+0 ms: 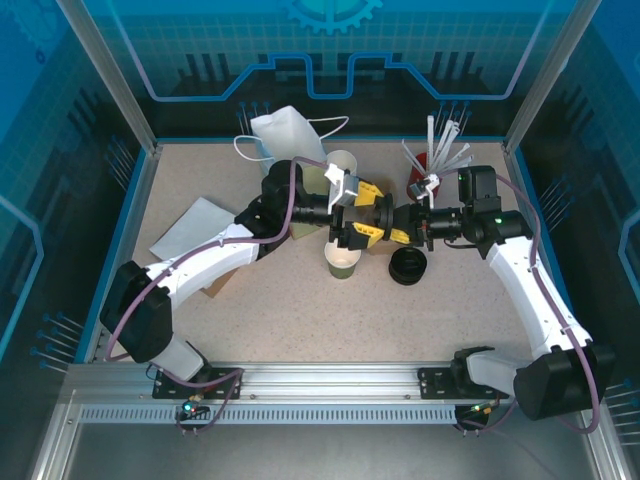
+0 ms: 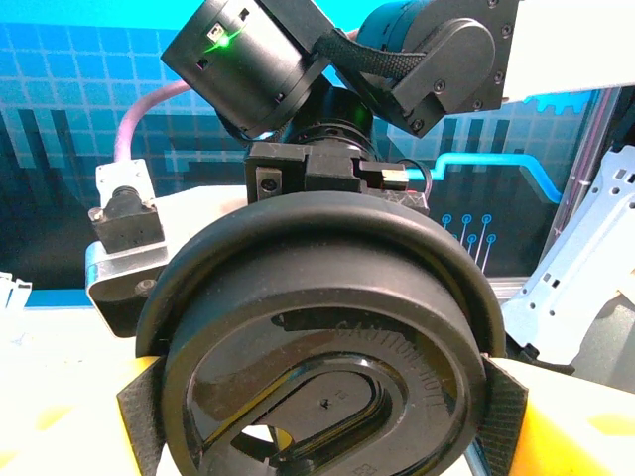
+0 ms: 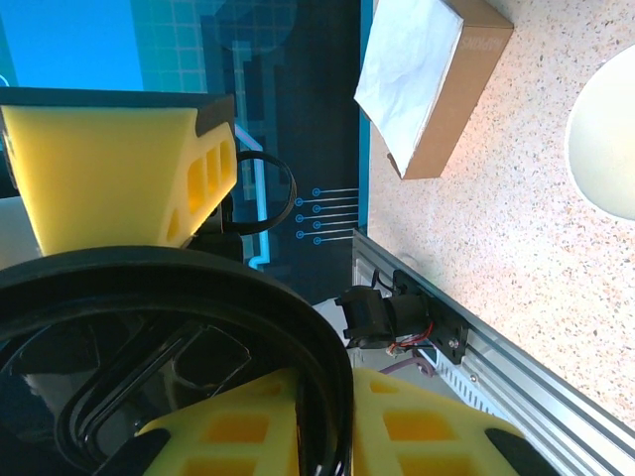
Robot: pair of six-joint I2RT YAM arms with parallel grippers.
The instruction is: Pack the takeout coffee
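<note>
The takeout coffee cup (image 1: 342, 262), olive-green with a cream top band, stands on the table with no lid on it. Just above and behind it my two grippers meet nose to nose around one round black lid (image 1: 384, 213), held on edge. My right gripper (image 1: 393, 226) is shut on the lid's rim (image 3: 332, 397), which sits pinched between its two yellow fingers (image 3: 437, 426). My left gripper (image 1: 366, 212) spans the lid (image 2: 327, 327) across its width, with a dark pad (image 2: 504, 397) against each side.
A stack of black lids (image 1: 408, 266) stands right of the cup, and a stack of lidless cups (image 1: 341, 163) behind the grippers. A white handled bag (image 1: 288, 135) stands at the back, a red holder of white sticks (image 1: 428, 160) at back right, and a brown napkin box (image 3: 437, 84) at left.
</note>
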